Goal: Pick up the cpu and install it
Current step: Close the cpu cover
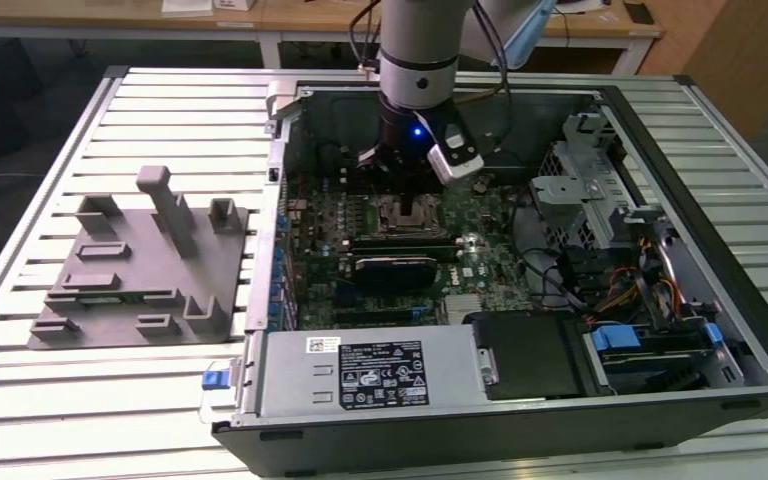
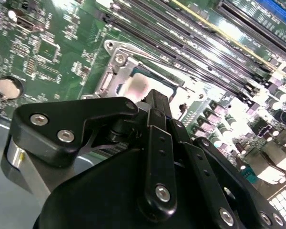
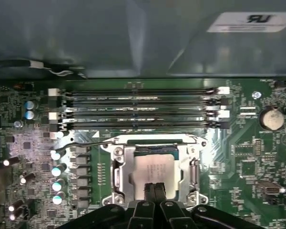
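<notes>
The two black fingers (image 3: 150, 194) are pressed together with no gap and nothing gripped between them. In the first wrist view the gripper (image 3: 154, 187) has its tips over one edge of the cpu (image 3: 155, 167); whether they touch it cannot be told. The cpu, a silvery-grey square, lies flat inside the metal-framed socket (image 3: 118, 167) on the green motherboard (image 3: 248, 162). Just beside the socket run four long memory slots (image 3: 138, 107), and a round coin battery (image 3: 269, 118) sits near one end of them.

In the exterior view the arm (image 1: 418, 50) reaches straight down into an open computer case (image 1: 704, 300) standing on a slatted metal table (image 1: 104, 410). A grey fixture plate (image 1: 137, 285) with upright posts lies beside the case, toward the table's edge on the exterior view's left.
</notes>
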`<state>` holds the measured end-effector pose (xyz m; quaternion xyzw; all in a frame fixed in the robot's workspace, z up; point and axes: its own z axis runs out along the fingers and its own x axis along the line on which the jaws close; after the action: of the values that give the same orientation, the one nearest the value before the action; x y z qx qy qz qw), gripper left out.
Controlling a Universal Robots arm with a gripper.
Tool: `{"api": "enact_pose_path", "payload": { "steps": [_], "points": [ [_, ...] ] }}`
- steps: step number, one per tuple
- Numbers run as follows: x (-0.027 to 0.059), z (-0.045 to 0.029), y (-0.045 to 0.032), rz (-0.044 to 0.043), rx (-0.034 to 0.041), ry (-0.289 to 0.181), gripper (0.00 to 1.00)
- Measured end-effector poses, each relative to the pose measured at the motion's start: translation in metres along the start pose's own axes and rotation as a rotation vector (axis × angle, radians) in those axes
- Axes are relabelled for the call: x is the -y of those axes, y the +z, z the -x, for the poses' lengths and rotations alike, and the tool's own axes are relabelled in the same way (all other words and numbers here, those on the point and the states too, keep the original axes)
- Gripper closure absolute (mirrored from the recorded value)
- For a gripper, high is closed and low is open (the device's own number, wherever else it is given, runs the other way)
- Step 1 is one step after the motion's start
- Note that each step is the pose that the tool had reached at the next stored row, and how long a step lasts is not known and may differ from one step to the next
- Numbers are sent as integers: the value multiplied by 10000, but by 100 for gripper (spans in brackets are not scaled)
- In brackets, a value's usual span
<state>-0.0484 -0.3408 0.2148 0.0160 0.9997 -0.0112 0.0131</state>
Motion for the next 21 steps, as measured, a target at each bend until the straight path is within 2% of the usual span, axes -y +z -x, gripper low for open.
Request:
{"api": "enact_pose_path", "payload": {
  "steps": [16, 21],
  "points": [
    [5, -219, 83, 27, -2, 0, 89],
    [5, -257, 114, 36, 0, 1, 89]
  ]
}}
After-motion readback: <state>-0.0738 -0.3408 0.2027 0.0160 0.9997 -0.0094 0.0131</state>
